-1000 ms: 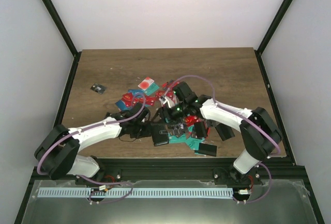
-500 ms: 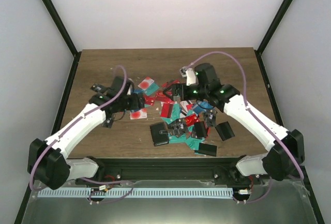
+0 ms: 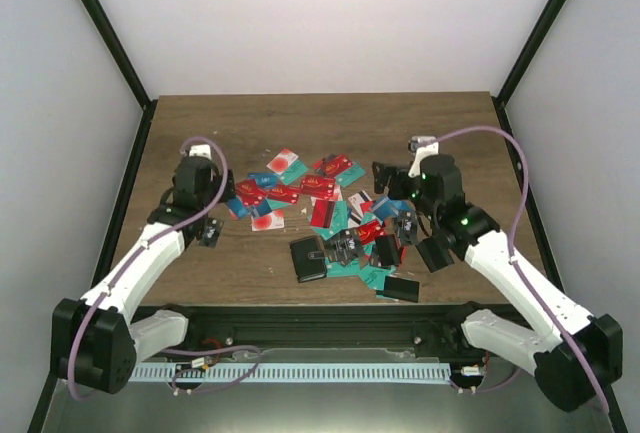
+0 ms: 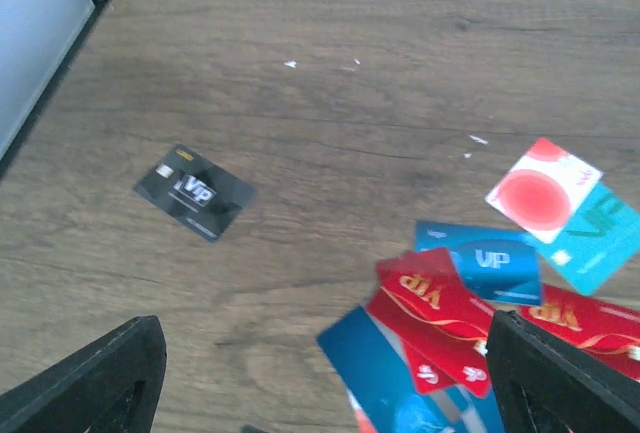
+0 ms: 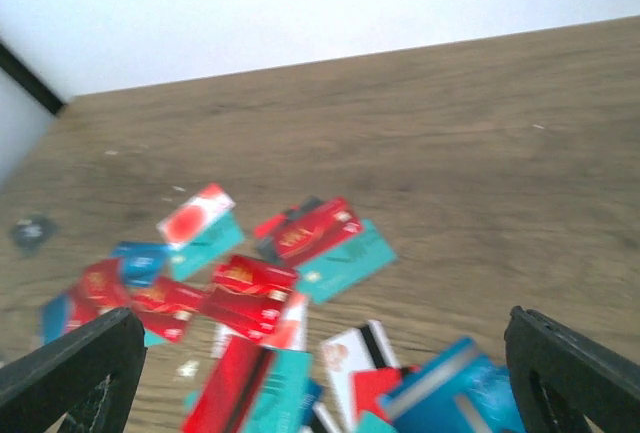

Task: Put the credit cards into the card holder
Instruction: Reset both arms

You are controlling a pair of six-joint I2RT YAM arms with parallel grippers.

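Both raised, spread apart, left hand (image 4: 325, 378) open, right hand (image 5: 325, 373) open

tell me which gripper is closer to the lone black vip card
left. left gripper hangs just short of the black vip card; right gripper is over the far side of the card pile

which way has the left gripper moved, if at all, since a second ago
Yes. The left gripper has pulled away from the black wallet, swinging left and farther back toward the left edge of the table.
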